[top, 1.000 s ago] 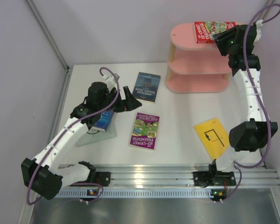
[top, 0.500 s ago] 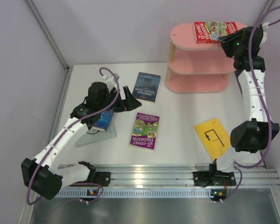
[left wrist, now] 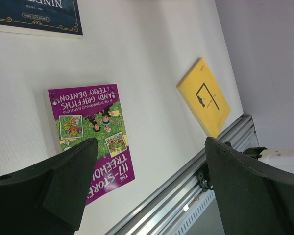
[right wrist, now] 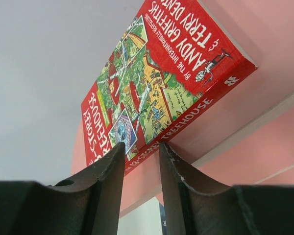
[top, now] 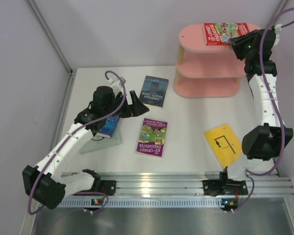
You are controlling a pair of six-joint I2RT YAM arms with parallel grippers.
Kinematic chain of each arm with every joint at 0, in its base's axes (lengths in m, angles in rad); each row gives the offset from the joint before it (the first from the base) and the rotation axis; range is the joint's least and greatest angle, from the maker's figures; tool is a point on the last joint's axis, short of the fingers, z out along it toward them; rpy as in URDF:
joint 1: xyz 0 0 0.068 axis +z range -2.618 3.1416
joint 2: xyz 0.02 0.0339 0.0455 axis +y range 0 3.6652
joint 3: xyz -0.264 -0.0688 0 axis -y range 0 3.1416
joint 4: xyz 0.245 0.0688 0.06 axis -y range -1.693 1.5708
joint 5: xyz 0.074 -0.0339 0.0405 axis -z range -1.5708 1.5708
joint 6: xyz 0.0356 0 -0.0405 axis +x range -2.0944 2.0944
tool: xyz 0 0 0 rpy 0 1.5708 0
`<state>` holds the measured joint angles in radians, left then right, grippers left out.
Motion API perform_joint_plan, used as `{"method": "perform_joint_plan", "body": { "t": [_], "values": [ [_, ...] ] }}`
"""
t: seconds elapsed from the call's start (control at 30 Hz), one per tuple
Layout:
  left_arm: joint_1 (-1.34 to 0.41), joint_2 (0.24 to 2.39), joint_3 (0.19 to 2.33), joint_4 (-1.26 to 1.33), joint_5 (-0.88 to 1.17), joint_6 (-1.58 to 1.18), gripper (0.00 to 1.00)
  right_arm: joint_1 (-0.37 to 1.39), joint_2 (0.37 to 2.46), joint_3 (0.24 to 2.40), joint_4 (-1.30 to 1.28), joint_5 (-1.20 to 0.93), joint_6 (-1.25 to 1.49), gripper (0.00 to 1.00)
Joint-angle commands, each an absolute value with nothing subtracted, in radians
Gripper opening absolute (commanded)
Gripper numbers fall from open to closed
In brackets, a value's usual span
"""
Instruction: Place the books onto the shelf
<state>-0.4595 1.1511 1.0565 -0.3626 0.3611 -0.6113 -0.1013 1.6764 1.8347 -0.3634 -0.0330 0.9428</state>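
The pink shelf (top: 206, 73) stands at the back right. A red comic book (top: 224, 33) lies flat on its top board (right wrist: 264, 44). My right gripper (top: 236, 42) hovers just off that book's (right wrist: 157, 83) near corner; in the right wrist view the gripper (right wrist: 141, 147) is open by a narrow gap with nothing in it. On the table lie a navy book (top: 154, 91), a purple book (top: 153, 137) and a yellow book (top: 222, 143). A blue-orange book (top: 109, 126) on a pale one (top: 112, 140) lies under my left arm. My left gripper (top: 130, 100) hangs wide open and empty.
The left wrist view looks down on the purple book (left wrist: 88, 132), the yellow book (left wrist: 204, 97) and a corner of the navy book (left wrist: 36, 14). An aluminium rail (top: 186, 183) runs along the table's near edge. Walls close in at the left, back and right.
My right gripper has drawn back to the right off the red book, and its jaws have narrowed. The red book stays on the top board. The left arm has not moved.
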Motion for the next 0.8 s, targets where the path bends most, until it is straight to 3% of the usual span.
{"method": "perform_joint_plan", "body": {
  "t": [0.0, 0.33, 0.6, 0.77],
  "values": [
    [-0.463, 1.146, 1.069, -0.322, 0.364, -0.611, 0.95, -0.123, 1.655, 1.816, -0.334, -0.041, 0.92, 0.35],
    [-0.466, 1.15, 1.063, -0.324, 0.356, -0.6, 0.95, -0.135, 1.655, 1.806, -0.302, -0.09, 0.902, 0.35],
    [-0.463, 1.206, 1.198, -0.547, 0.14, -0.418, 0.96, -0.135, 1.565, 1.839, -0.298, -0.225, 0.833, 0.45],
    [-0.46, 1.288, 1.206, -0.635, 0.143, -0.37, 0.95, -0.135, 1.427, 1.755, -0.339, -0.261, 0.775, 0.51]
  ]
}}
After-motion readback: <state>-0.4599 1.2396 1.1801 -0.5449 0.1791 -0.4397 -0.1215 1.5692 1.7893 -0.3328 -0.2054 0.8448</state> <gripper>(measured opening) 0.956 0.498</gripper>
